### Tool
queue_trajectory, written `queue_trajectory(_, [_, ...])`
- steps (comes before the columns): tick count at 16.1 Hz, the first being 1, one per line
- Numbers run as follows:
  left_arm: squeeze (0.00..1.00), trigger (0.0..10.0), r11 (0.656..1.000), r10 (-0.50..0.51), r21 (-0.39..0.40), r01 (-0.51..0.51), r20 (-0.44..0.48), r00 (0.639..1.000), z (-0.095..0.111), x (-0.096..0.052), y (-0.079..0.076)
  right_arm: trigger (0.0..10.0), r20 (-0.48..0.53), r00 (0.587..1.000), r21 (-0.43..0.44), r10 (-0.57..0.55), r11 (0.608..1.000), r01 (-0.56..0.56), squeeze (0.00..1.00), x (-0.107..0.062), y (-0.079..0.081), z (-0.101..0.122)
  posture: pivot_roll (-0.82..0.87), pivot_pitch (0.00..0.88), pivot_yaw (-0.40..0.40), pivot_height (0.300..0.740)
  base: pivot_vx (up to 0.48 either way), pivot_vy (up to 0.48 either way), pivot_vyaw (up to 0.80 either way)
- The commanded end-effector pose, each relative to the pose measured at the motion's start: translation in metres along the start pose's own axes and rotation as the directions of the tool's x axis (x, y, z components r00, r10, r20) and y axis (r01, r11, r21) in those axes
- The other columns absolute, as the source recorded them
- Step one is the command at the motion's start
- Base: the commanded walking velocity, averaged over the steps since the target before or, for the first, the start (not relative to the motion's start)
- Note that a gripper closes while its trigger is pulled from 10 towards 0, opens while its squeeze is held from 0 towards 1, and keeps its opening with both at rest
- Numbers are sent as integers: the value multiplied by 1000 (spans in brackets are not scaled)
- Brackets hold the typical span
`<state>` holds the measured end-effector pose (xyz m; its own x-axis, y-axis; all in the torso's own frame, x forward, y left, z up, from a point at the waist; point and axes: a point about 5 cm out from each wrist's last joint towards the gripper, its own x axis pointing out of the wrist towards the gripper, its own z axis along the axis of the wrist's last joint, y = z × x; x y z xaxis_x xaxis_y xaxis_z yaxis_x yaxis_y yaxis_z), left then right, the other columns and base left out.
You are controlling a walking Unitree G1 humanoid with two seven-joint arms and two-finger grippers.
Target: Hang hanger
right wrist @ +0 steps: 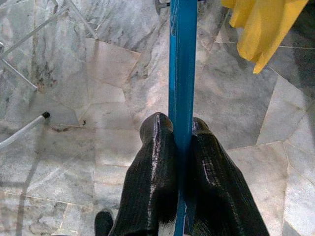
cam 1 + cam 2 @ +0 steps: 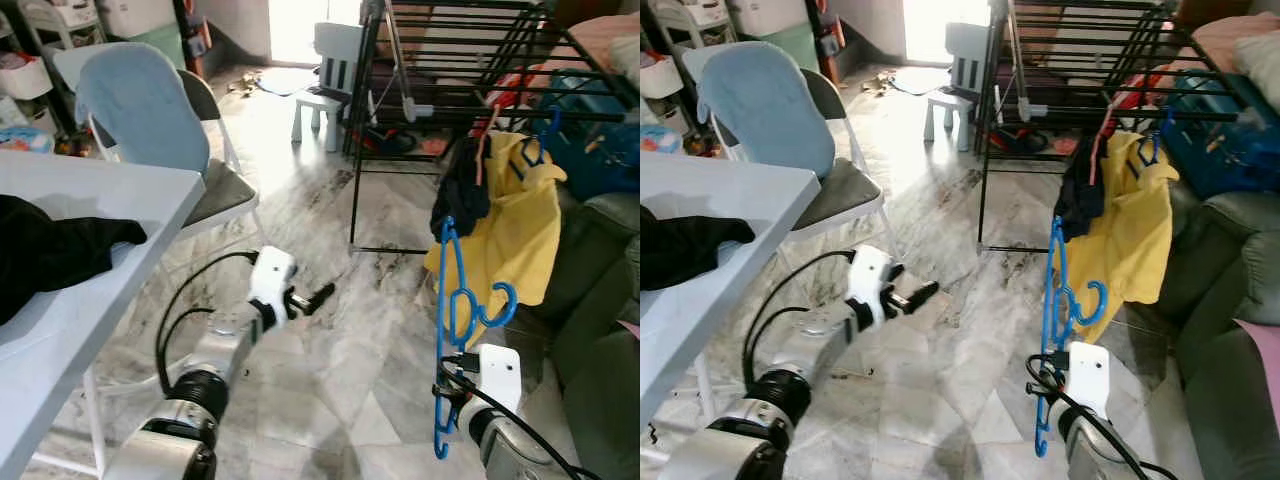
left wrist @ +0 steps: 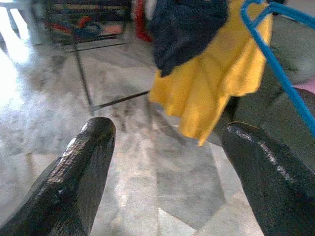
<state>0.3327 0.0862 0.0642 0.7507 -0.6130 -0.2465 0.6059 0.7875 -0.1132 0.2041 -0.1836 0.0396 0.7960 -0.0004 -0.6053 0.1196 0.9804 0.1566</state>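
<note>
Your right gripper (image 1: 181,147) is clamped on the blue hanger (image 2: 445,330), pinching its thin bar so it stands upright, hook (image 2: 500,305) free, above the marble floor (image 2: 340,340). Your left gripper (image 2: 318,297) hangs apart and empty, leaving room. The hanger is slim blue plastic. Farther off, the black drying rack (image 2: 450,60) carries a yellow garment (image 2: 515,225).
</note>
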Motion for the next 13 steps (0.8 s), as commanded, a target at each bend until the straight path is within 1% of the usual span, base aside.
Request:
queue_trajectory(1, [0, 10000, 1000, -12, 13, 11, 11, 1000, 3, 1, -1, 10000, 14, 1000, -6, -2, 1000, 3, 0, -2, -1, 5, -51, 0, -16, 740, 0, 0, 0])
queue_trajectory(2, [0, 10000, 1000, -11, 15, 11, 10, 1000, 3, 1, -1, 10000, 14, 1000, -7, -2, 1000, 2, 0, -2, -2, 5, -51, 0, -17, 740, 0, 0, 0])
queue_trajectory(4, [0, 10000, 1000, -18, 6, 18, 15, 1000, 3, 2, -3, 10000, 13, 1000, -16, 4, 1000, -4, 0, -2, -1, 6, -53, 0, -21, 740, 272, 0, 0])
queue_trajectory(13, [0, 10000, 1000, -25, 0, 25, 17, 1000, 2, 3, -5, 10000, 0, 999, -30, 32, 999, -32, 0, -1, 2, 4, -55, 0, -21, 740, 407, 0, 0])
